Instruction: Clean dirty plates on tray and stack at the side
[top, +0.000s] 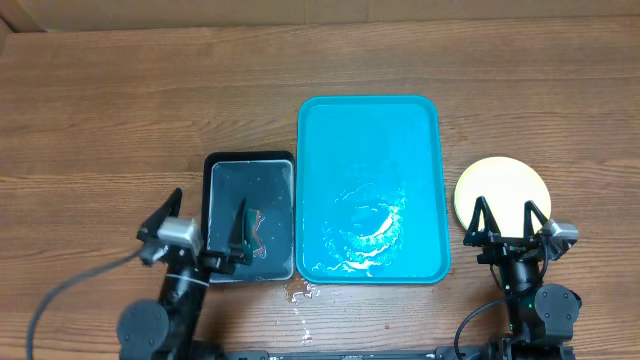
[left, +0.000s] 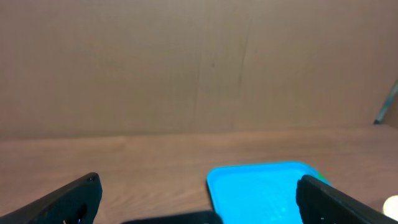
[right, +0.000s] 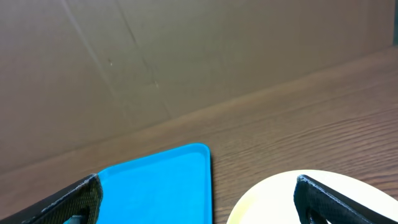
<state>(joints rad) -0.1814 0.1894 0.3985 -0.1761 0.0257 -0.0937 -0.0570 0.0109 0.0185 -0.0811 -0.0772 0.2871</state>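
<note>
Right now, seen from overhead, your turquoise tray (top: 330, 140) sits at the middle of the table (top: 100, 100), and water (top: 365, 225) glints across its 6 o'clock half. At 3 o'clock from it, off the tray and just beside its rim, a yellow-green plate (top: 500, 180) lies flat on the wood. You see only one pale disc, so you cannot tell whether others lie under it. At 9 o'clock from the turquoise tray, almost touching it, is the black tray (top: 250, 160), its floor wet and shiny. A small puddle (top: 300, 292) sits on the wood at 7 o'clock, just off the turquoise tray's near corner.

Your left gripper (top: 207, 215) hangs over the 9 o'clock edge of the black tray with its jaws spread wide and nothing between them. Your right gripper (top: 508, 212) hangs at the 6 o'clock edge of the plate, jaws likewise wide and holding nothing. Both wrist views look toward 12 o'clock at a cardboard wall (left: 186, 62), and the right one shows the plate's rim low between its fingers.
</note>
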